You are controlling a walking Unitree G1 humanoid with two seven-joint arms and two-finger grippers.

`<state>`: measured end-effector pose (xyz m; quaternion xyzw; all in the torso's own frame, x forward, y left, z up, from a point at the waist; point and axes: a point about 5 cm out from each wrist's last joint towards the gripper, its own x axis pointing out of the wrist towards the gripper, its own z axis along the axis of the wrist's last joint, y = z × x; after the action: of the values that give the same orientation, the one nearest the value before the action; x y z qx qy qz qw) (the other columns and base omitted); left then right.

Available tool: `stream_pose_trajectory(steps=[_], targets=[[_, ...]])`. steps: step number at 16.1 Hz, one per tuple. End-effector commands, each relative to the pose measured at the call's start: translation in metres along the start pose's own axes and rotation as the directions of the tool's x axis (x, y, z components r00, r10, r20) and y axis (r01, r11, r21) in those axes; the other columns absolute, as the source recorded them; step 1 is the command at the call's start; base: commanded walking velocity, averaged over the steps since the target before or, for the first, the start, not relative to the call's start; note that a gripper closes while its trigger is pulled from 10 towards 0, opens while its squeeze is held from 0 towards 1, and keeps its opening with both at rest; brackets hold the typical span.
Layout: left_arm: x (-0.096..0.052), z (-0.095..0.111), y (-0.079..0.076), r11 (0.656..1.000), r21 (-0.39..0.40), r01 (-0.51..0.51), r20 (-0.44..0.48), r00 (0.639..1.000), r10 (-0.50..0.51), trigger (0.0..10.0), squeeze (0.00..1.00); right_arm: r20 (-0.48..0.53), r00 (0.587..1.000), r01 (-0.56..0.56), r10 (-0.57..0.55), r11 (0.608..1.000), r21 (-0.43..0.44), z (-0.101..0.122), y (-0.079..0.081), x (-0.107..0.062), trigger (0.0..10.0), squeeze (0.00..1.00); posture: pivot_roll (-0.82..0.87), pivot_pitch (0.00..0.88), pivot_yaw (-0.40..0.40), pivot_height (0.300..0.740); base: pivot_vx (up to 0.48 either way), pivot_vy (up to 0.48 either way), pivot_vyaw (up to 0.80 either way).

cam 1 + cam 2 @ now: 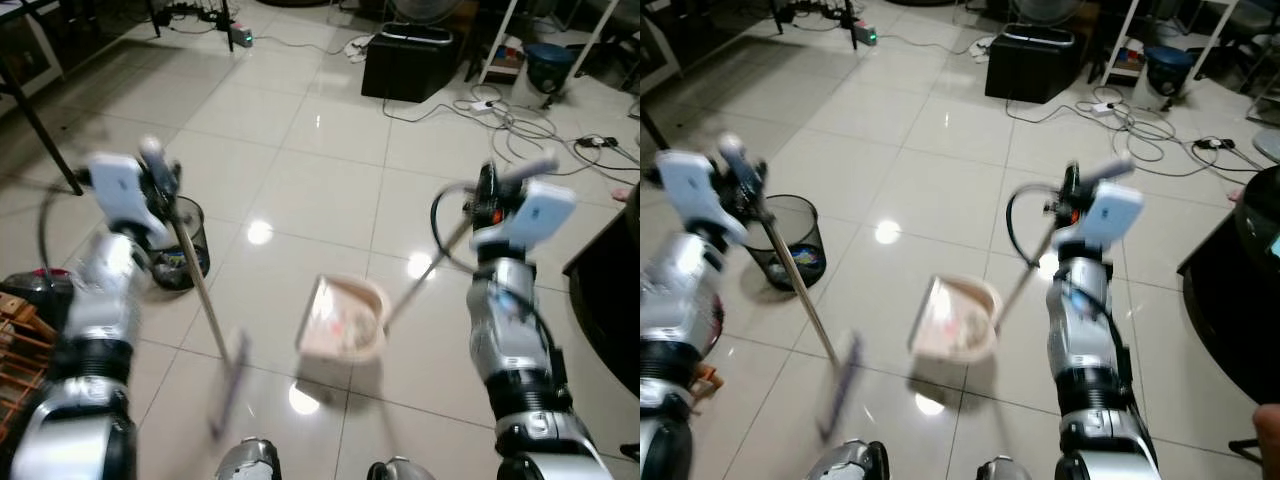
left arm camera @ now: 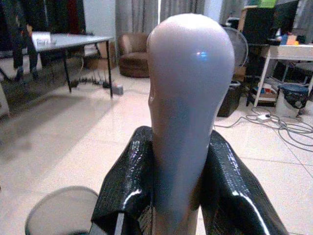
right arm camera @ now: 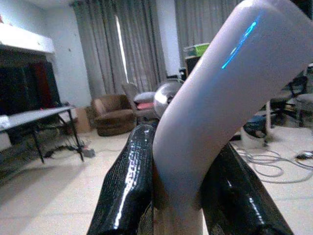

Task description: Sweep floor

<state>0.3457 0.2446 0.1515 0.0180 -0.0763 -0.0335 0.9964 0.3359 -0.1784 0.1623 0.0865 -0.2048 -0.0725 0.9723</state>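
My left gripper (image 1: 158, 178) is shut on the top of a broom handle (image 1: 196, 282). The handle slants down to the blurred broom head (image 1: 228, 385) on the tiles near my feet. In the left wrist view the black fingers (image 2: 128, 186) clamp the pale rounded handle end (image 2: 190, 73). My right gripper (image 1: 492, 188) is shut on the bent handle (image 1: 432, 265) of a pink dustpan (image 1: 342, 320). The pan is held above the floor between my arms with reddish bits inside. The right wrist view shows the fingers (image 3: 129, 181) around that handle (image 3: 205, 103).
A black mesh waste bin (image 1: 180, 245) stands on the floor just behind the broom handle. Farther back are a black box (image 1: 408, 65), loose cables (image 1: 520, 125), a table leg (image 1: 40, 130) at the left and dark furniture (image 1: 610, 290) at the right.
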Motion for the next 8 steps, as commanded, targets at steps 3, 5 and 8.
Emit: stream_pose_trajectory(steps=[3, 5, 8], targets=[[-0.011, -0.003, -0.014, 0.998, 0.053, -0.031, 0.047, 0.999, 0.028, 10.0, 0.0, 0.11, 0.994, 0.004, -0.003, 1.0, -0.006, 0.05, 0.002, 0.033, 10.0, 0.0, -0.03, 0.0, -0.009, 0.74, 0.0, 0.0, 0.0], [-0.021, -0.005, -0.022, 0.998, 0.061, -0.03, 0.069, 0.997, 0.025, 10.0, 0.0, 0.119, 0.992, -0.054, 0.052, 0.998, 0.012, 0.068, 0.011, 0.044, 10.0, 0.0, -0.02, 0.0, -0.009, 0.74, 0.0, 0.0, 0.0], [-0.031, 0.0, -0.035, 0.996, 0.077, -0.049, 0.096, 0.995, 0.041, 10.0, 0.0, 0.115, 0.985, -0.133, 0.125, 0.989, 0.063, 0.084, 0.031, 0.049, 10.0, 0.0, -0.01, 0.0, -0.014, 0.74, 0.092, 0.0, 0.0]])
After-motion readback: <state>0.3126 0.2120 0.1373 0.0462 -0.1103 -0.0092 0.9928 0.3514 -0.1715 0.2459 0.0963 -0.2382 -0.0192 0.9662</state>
